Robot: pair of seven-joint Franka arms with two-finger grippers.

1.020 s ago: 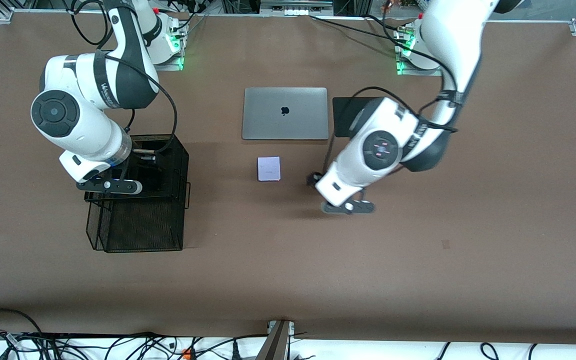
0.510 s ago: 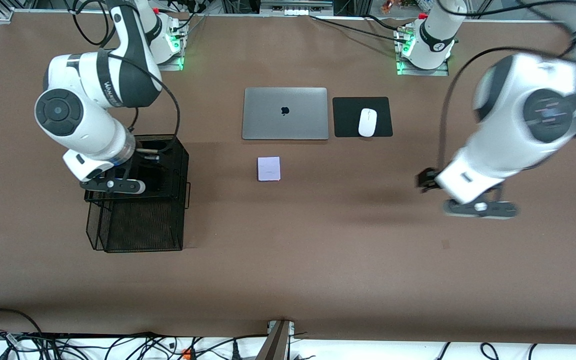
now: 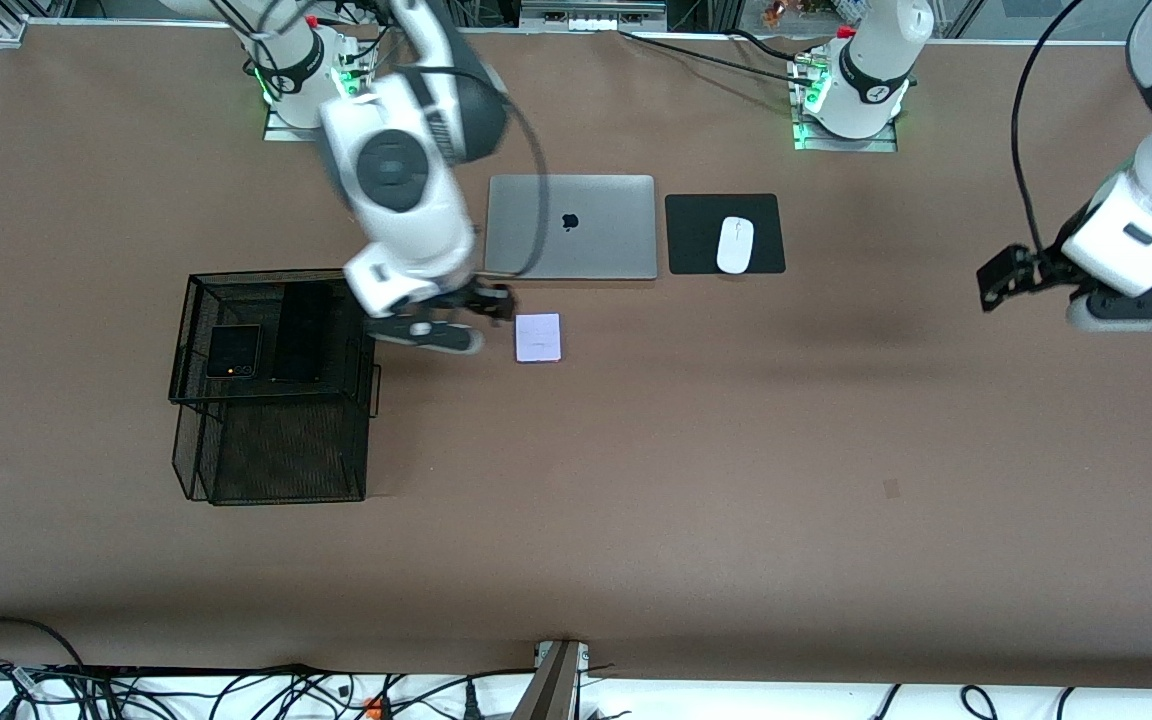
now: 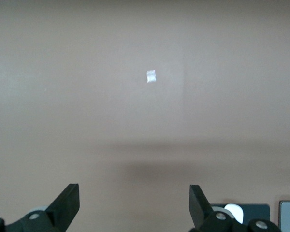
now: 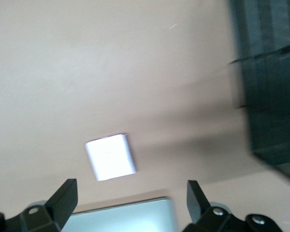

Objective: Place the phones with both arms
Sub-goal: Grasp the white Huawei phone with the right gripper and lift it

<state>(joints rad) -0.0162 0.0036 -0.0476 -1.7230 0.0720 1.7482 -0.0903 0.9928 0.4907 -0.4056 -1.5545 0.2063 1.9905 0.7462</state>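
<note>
A small squarish black phone (image 3: 234,350) and a long slim black phone (image 3: 301,335) lie side by side in the black mesh basket (image 3: 266,275). The pale lavender-white phone (image 3: 537,337) lies flat on the table, nearer the front camera than the silver laptop (image 3: 570,227). My right gripper (image 3: 431,338) is open and empty above the table between the basket and the lavender phone. The right wrist view shows that phone (image 5: 110,156) ahead of the open right gripper (image 5: 130,198). My left gripper (image 3: 1131,310) is open and empty over bare table at the left arm's end; it also shows in the left wrist view (image 4: 134,200).
A white mouse (image 3: 735,244) sits on a black pad (image 3: 696,215) beside the laptop. The right wrist view shows the basket's wall (image 5: 270,96) and the laptop's edge (image 5: 121,217). The left wrist view shows the mouse (image 4: 232,211).
My right arm has left the basket and swung over beside the lavender phone, uncovering the two black phones. My left arm has moved out toward its own end of the table.
</note>
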